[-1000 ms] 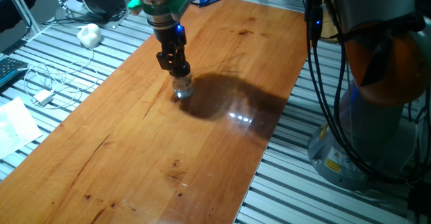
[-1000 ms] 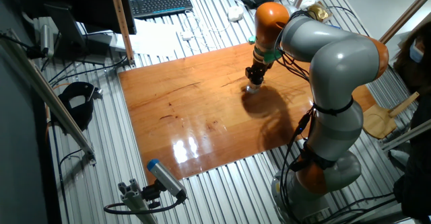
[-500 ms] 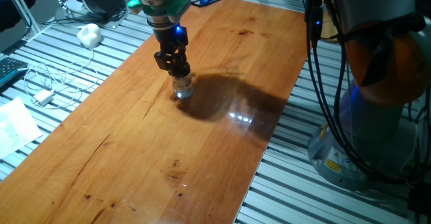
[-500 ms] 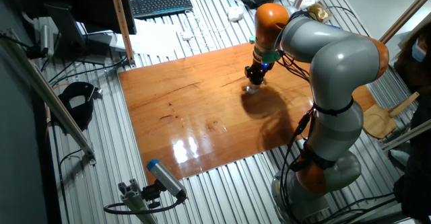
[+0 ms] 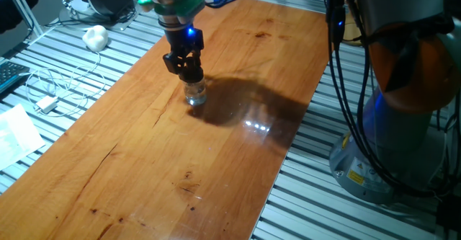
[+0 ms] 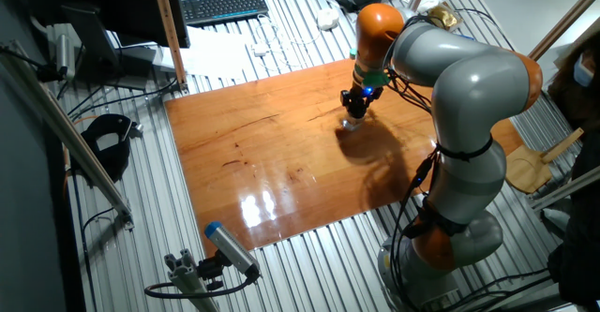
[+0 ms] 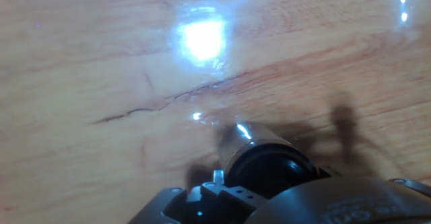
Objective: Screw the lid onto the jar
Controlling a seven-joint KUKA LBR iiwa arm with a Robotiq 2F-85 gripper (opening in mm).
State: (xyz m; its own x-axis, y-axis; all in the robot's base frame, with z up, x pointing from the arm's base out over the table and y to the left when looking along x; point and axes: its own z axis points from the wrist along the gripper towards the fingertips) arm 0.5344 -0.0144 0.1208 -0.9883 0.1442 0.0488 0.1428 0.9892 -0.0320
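Note:
The small clear glass jar [image 5: 194, 94] stands upright on the wooden board [image 5: 144, 168], left of its middle. The glossy black lid [image 7: 269, 171] sits on top of the jar [image 7: 244, 141] in the hand view. My gripper [image 5: 191, 74] comes straight down from above, its black fingers closed around the lid, which they mostly hide in both fixed views. In the other fixed view the gripper [image 6: 355, 109] stands over the jar [image 6: 353, 122] near the board's far edge.
A white lumpy ball [image 5: 94, 37] and white cables [image 5: 50, 89] lie on the slatted metal table left of the board. A keyboard [image 6: 223, 6] lies behind the board. The arm's base [image 5: 403, 139] stands off the right edge.
The gripper has turned about its vertical axis over the jar; the blue light on the wrist has swung round into view. The jar has stayed in place.

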